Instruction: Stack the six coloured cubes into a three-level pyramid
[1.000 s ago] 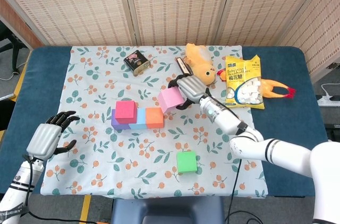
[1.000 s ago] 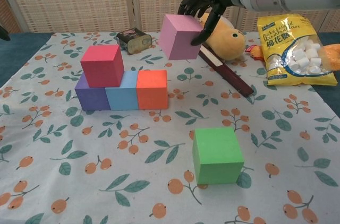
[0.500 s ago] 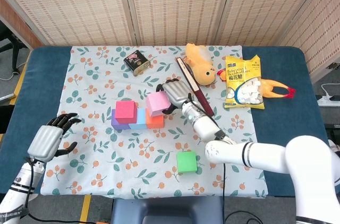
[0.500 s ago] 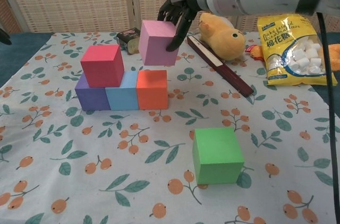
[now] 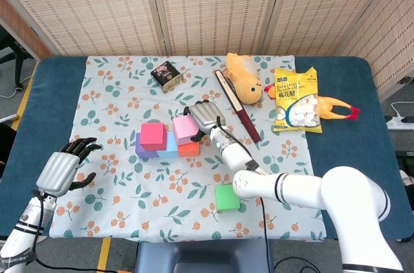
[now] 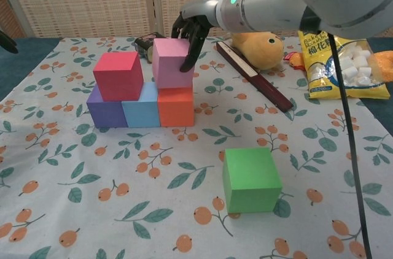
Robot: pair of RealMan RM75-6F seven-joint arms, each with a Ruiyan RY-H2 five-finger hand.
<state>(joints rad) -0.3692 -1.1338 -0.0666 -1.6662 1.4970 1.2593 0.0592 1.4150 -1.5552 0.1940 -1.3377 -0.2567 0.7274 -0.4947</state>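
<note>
Right hand: my right hand (image 6: 187, 29) reaches in from the right over the block row, its fingers (image 6: 190, 50) wrapped down over the top and right face of the pink cube (image 6: 171, 62), pinching it.
Pink cube: I see it at the second level, over the orange cube (image 6: 176, 105) and overlapping the light blue cube (image 6: 140, 112), tilted a little; whether any of its weight rests there I cannot tell.
Base row: purple cube (image 6: 105, 113), light blue and orange stand side by side, touching, on the leaf-print cloth (image 6: 92, 210).
Red cube: the red cube (image 6: 118, 75) sits on the second level over the purple and light blue ones, just beside the pink cube with a narrow gap between them.
Green cube: the green cube (image 6: 251, 178) stands alone on the cloth, well apart from the stack, towards the near edge.
Left hand: my left hand (image 5: 61, 168) hovers at the left edge of the counter (image 5: 45, 101), holding nothing, fingers loosely spread and slightly curled.
Other things: a small dark tin (image 5: 167, 75) lies behind the stack; a yellow plush toy (image 6: 264, 45), a dark stick (image 6: 253, 75) and a bag of white sweets (image 6: 336, 56) lie to the right.
</note>
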